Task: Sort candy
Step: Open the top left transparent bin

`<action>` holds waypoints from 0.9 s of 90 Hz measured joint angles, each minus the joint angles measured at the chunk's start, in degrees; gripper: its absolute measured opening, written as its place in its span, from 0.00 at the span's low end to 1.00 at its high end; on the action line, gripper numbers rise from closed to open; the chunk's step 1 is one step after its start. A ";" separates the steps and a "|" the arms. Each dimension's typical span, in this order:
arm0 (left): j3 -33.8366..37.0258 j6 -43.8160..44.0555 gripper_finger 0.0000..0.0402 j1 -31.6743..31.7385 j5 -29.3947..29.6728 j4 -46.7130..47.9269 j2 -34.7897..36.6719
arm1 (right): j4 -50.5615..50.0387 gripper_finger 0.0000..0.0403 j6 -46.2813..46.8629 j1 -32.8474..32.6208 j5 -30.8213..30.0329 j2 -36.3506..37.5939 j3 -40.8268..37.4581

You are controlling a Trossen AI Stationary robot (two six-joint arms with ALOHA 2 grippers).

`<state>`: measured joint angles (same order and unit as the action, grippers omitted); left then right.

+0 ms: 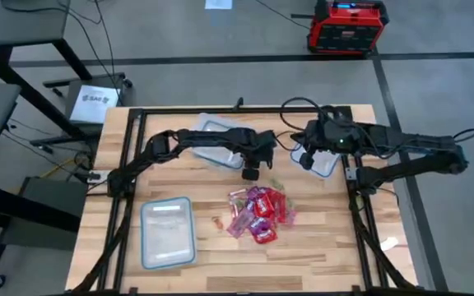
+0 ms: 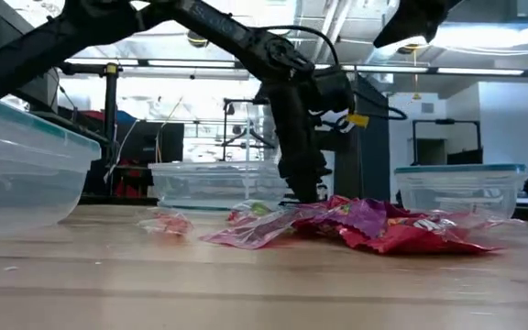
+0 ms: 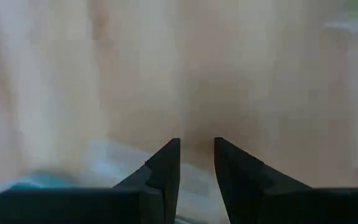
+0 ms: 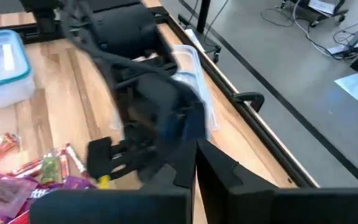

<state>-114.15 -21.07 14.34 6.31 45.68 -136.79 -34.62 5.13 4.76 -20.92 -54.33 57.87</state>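
Note:
The candy [image 1: 260, 214] lies in a loose pile of shiny red and pink packets on the wooden table, right of its middle; the low view shows the candy [image 2: 383, 225] flat on the boards. One small piece [image 1: 217, 222] lies apart to the left. My left gripper [image 1: 251, 171] hangs just beyond the pile's far edge, close above the table, fingers pointing down and a little open [image 3: 196, 146] over bare wood. My right gripper [image 1: 307, 160] is held high over a clear container [image 1: 326, 164] at the far right, its fingers [image 4: 216, 168] together.
A clear bluish-rimmed container [image 1: 168, 232] stands at the near left, and another [image 1: 208, 136] at the far middle, under the left arm. A black frame [image 1: 122, 214] runs along the table's sides. Bare wood lies near the front edge.

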 joint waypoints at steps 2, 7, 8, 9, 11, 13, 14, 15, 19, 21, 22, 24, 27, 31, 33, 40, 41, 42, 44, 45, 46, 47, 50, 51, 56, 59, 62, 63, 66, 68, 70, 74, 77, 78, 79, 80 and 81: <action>0.00 0.56 0.20 0.31 0.16 0.26 0.00 | -0.12 0.00 0.02 -0.20 -0.01 0.00 0.00; 0.00 1.54 0.20 1.03 0.78 1.78 0.00 | -0.36 0.00 0.02 -0.59 -0.02 0.00 0.00; 0.00 1.70 0.20 1.18 0.91 2.13 0.00 | -0.39 0.00 0.03 -0.67 -0.03 0.00 0.00; 0.00 1.84 0.20 1.32 0.97 2.50 0.00 | -0.42 0.00 0.04 -0.70 -0.03 0.00 0.00; 0.00 2.03 0.20 1.57 1.09 3.42 0.00 | -0.55 0.00 0.27 -0.70 -0.03 0.00 0.00; 0.00 2.14 0.20 1.81 1.25 4.33 0.00 | -0.78 0.00 0.59 -0.70 -0.03 0.00 0.00; 0.00 2.24 0.20 1.93 1.26 4.63 0.00 | -0.90 0.00 0.78 -0.70 -0.01 0.00 0.00; -0.01 2.27 0.20 2.04 1.28 4.98 0.00 | -1.05 0.00 0.88 -0.70 -0.02 0.00 0.00; -0.06 2.28 0.20 2.51 1.43 6.85 0.02 | -1.65 0.00 1.33 -0.70 -0.03 0.00 0.00; -0.07 2.30 0.20 2.72 1.44 7.74 0.04 | -1.94 0.00 1.56 -0.70 -0.06 0.00 0.00; -0.08 2.30 0.20 2.82 1.44 8.15 0.04 | -2.07 0.00 1.71 -0.70 -0.06 0.00 0.00; -0.09 2.30 0.20 2.99 1.44 8.94 0.06 | -2.40 0.00 1.88 -0.70 -0.06 0.00 0.00; -0.10 2.31 0.20 3.23 1.49 9.98 0.09 | -3.00 0.00 2.00 -0.70 -0.08 0.00 0.00; -0.11 2.31 0.20 3.53 1.51 11.13 0.13 | -3.52 0.00 2.04 -0.68 -0.08 0.00 0.00; -0.11 2.32 0.20 3.67 1.51 11.60 0.13 | -3.61 0.00 2.09 -0.68 -0.10 0.00 0.00; -0.11 2.30 0.20 4.20 1.51 13.44 0.13 | -4.14 0.00 2.42 -0.68 -0.12 0.00 0.00; -0.11 2.30 0.20 4.31 1.51 13.80 0.13 | -4.19 0.00 2.43 -0.68 -0.12 0.00 0.00; -0.11 2.31 0.20 4.41 1.51 14.17 0.13 | -4.22 0.00 2.43 -0.68 -0.12 0.00 0.00; -0.11 2.33 0.20 4.61 1.51 14.99 0.13 | -4.23 0.00 2.43 -0.68 -0.12 0.00 0.00; -0.11 2.33 0.20 4.72 1.51 15.40 0.13 | -4.24 0.00 2.43 -0.68 -0.12 0.00 0.00; -0.11 2.33 0.20 4.82 1.51 15.84 0.13 | -4.25 0.00 2.43 -0.68 -0.12 0.00 0.00; -0.11 2.35 0.20 4.91 1.51 16.28 0.13 | -4.28 0.00 2.44 -0.68 -0.12 0.00 0.00; -0.09 2.44 0.20 5.24 1.51 17.71 0.13 | -4.42 0.00 2.47 -0.70 -0.12 0.00 0.00; -0.08 2.46 0.20 5.35 1.51 18.17 0.13 | -4.44 0.00 2.49 -0.70 -0.12 0.00 0.00; -0.04 2.48 0.18 5.83 1.52 20.15 0.11 | -4.52 0.00 2.56 -0.68 -0.12 0.00 0.00; -0.03 2.48 0.17 6.09 1.51 21.14 0.08 | -4.52 0.00 2.56 -0.68 -0.12 0.00 0.00; -0.02 2.50 0.16 6.38 1.51 22.19 0.02 | -4.52 0.00 2.56 -0.68 -0.12 0.00 0.00; -0.01 2.51 0.16 6.48 1.51 22.52 0.02 | -4.52 0.00 2.56 -0.68 -0.12 0.00 0.00; 0.02 2.60 0.15 6.78 1.50 23.50 0.02 | -4.50 0.00 2.56 -0.68 -0.12 0.00 0.00; 0.03 2.75 0.14 7.01 1.49 24.30 0.00 | -4.52 0.00 2.56 -0.68 -0.12 0.00 0.00; 0.04 2.80 0.13 7.25 1.50 25.26 -0.01 | -4.52 0.00 2.56 -0.68 -0.12 0.00 0.00; 0.04 2.87 0.12 7.75 1.51 26.94 -0.04 | -4.59 0.00 2.56 -0.68 -0.12 0.00 0.00; 0.09 2.87 0.11 8.11 1.51 28.19 -0.04 | -4.82 0.00 2.56 -0.68 -0.12 0.00 0.00; 0.11 2.87 0.11 8.22 1.51 28.61 -0.04 | -4.95 0.00 2.56 -0.68 -0.12 0.00 0.00; 0.11 2.89 0.11 8.32 1.51 28.97 -0.06 | -5.09 0.00 2.56 -0.68 -0.12 0.00 0.00; 0.11 2.89 0.10 8.43 1.51 29.31 -0.07 | -5.27 0.00 2.57 -0.68 -0.12 0.00 0.00; 0.11 2.89 0.10 8.55 1.53 29.65 -0.07 | -5.45 0.00 2.60 -0.68 -0.12 0.00 0.00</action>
<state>-114.04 -18.17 22.89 7.83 75.33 -136.86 -40.06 7.73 4.08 -21.04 -54.33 57.87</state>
